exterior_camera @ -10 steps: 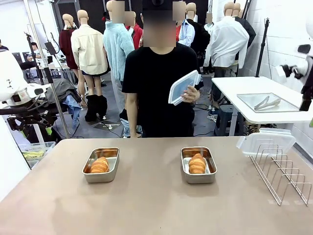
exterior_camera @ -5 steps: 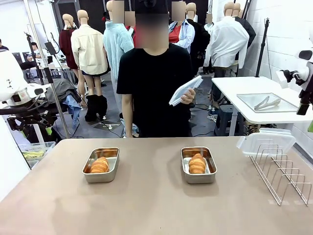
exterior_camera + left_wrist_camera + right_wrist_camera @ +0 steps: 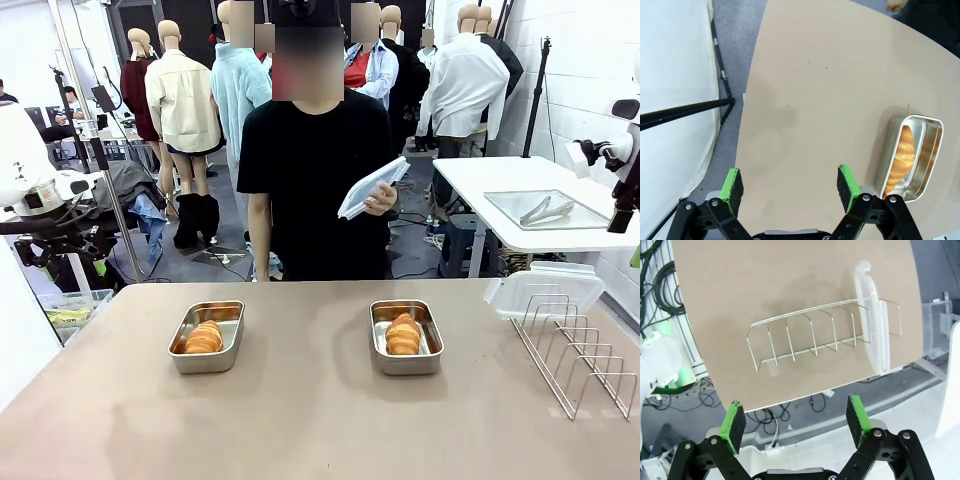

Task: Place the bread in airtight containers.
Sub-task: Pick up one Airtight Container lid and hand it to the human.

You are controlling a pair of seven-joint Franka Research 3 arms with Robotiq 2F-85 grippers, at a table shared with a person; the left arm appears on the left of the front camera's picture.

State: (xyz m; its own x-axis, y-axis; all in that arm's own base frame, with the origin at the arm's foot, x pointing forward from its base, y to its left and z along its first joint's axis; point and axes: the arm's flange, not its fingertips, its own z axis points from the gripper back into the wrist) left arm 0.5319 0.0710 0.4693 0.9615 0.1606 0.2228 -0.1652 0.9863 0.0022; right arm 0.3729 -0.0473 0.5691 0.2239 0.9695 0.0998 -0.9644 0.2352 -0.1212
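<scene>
The tan counter (image 3: 300,420) carries a left tin (image 3: 207,336), a right tin (image 3: 406,337) well apart from it, both lidless, and a wire rack (image 3: 575,350) near its right edge.

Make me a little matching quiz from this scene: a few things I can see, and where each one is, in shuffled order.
Things:
1. bread
2. tongs
3. wire rack
4. person's hand

Places or states:
A. on the flat tray on the white side table
B. holding a clear lid
C. lying in the steel tins
D. standing at the right edge of the table

Pairs: 1-C, 2-A, 3-D, 4-B
</scene>
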